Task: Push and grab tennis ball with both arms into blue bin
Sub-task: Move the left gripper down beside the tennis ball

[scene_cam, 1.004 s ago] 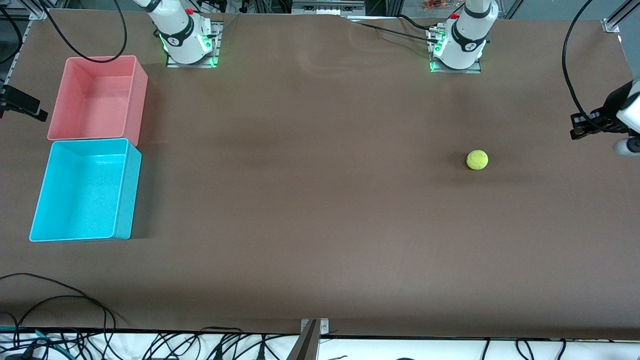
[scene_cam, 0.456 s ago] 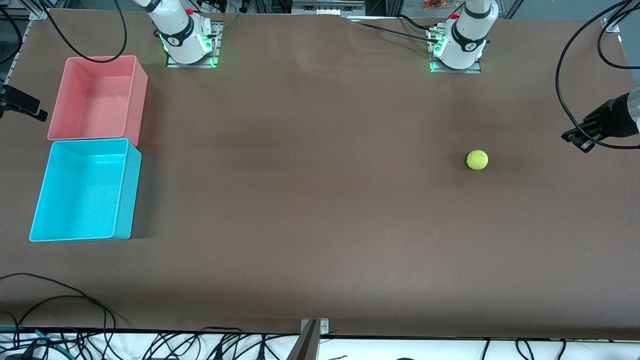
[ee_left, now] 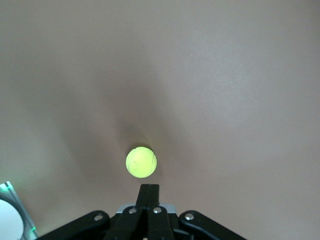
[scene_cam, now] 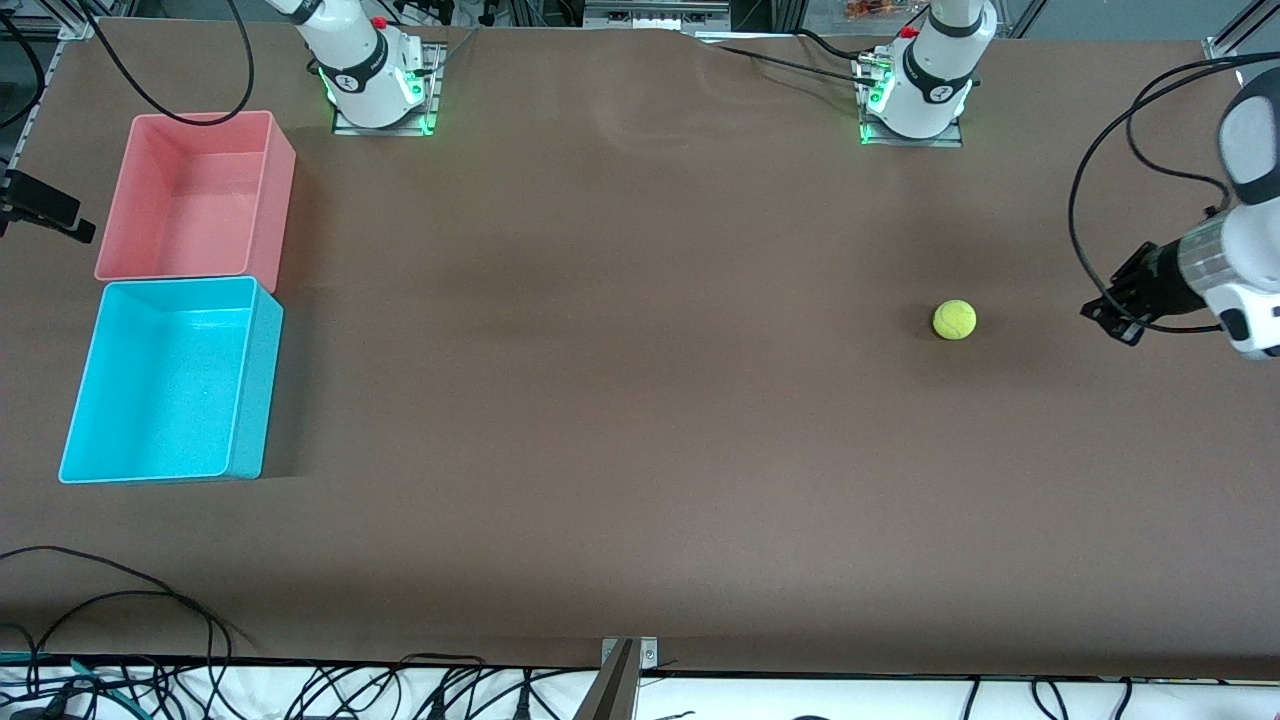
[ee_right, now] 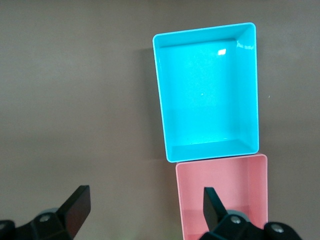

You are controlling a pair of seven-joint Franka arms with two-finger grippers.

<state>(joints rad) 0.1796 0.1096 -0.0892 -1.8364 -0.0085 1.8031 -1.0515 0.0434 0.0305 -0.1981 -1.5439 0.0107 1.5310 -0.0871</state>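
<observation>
The tennis ball point(scene_cam: 955, 320) lies on the brown table toward the left arm's end; it also shows in the left wrist view point(ee_left: 141, 162). My left gripper point(scene_cam: 1103, 314) is shut and empty, well above the table beside the ball on the left arm's side, with a gap between them; its joined tips point(ee_left: 149, 186) point at the ball. The blue bin point(scene_cam: 255, 390) stands empty at the right arm's end and shows in the right wrist view point(ee_right: 207, 95). My right gripper point(ee_right: 145, 195) is open and empty, high over the table beside the pink bin; the front view shows it at its left edge.
A pink bin point(scene_cam: 195, 190) of the same size stands empty against the blue bin, farther from the front camera; it also shows in the right wrist view point(ee_right: 222, 195). Cables hang at the table's front edge and ends.
My left gripper has swung in from the table's end toward the ball and now points at it. The ball and the bins have not moved.
</observation>
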